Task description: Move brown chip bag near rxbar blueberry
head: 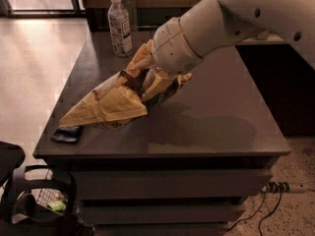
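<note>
The brown chip bag (110, 104), tan-yellow with a dark brown middle, hangs tilted over the grey table (211, 117), its low corner pointing to the front left. My gripper (147, 80) is shut on the bag's upper crumpled end, below the big white arm. The rxbar blueberry (66, 133), a small dark navy bar, lies flat at the table's front left corner, just below the bag's low corner and partly covered by it.
A clear plastic bottle (119, 26) with a white label stands at the table's back left. A dark counter runs along the right. A black basket (42, 200) sits on the floor at the lower left. A power strip lies on the floor at the right.
</note>
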Tool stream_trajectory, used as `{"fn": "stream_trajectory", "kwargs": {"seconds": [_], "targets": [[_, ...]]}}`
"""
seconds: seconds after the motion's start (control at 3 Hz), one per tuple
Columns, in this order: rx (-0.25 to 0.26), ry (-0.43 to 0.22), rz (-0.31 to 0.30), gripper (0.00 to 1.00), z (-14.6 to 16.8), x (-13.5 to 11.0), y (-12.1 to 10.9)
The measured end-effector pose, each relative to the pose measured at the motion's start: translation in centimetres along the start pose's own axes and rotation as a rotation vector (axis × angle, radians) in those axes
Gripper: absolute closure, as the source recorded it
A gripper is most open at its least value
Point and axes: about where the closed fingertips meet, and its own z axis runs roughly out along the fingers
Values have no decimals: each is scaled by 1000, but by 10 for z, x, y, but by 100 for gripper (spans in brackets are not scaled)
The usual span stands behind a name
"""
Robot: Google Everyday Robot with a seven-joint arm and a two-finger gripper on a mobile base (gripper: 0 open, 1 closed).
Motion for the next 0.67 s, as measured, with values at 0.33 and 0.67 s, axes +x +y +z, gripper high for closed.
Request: {"fn": "stream_trajectory", "kwargs": {"seconds": [0.33,0.67], "targets": [[0,-2,-11,79,2,-4,-1],[-1,-2,-14,56,3,-6,-1]]}}
